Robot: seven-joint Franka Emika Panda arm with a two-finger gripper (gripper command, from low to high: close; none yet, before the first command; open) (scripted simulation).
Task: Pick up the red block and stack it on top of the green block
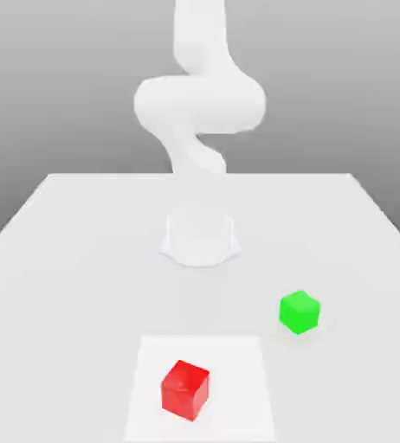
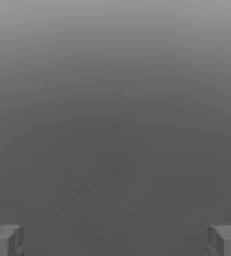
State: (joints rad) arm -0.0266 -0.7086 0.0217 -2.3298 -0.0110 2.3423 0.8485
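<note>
A red block (image 1: 185, 390) sits untouched on the table (image 1: 65, 260), near the front edge, with the green block (image 1: 299, 311) apart toward the exterior view's right; the gripper (image 2: 115, 240), fingers spread wide and grasping nothing, has the whole pick-and-stack job ahead, by the look of it

The red block (image 1: 185, 390) is a bright, plain red, its top face lighter than its shaded sides. The green block (image 1: 299, 311) is a vivid, plain green, also paler on top. The surface (image 1: 65, 285) is a very light grey, and the square patch (image 1: 238, 363) under the red block is nearly white. The arm (image 1: 199, 104) is plain white. Behind it the backdrop (image 1: 48, 86) is grey, lighter toward the top. The claw's fingertips (image 2: 5, 240) are dull grey with white edges.
</note>
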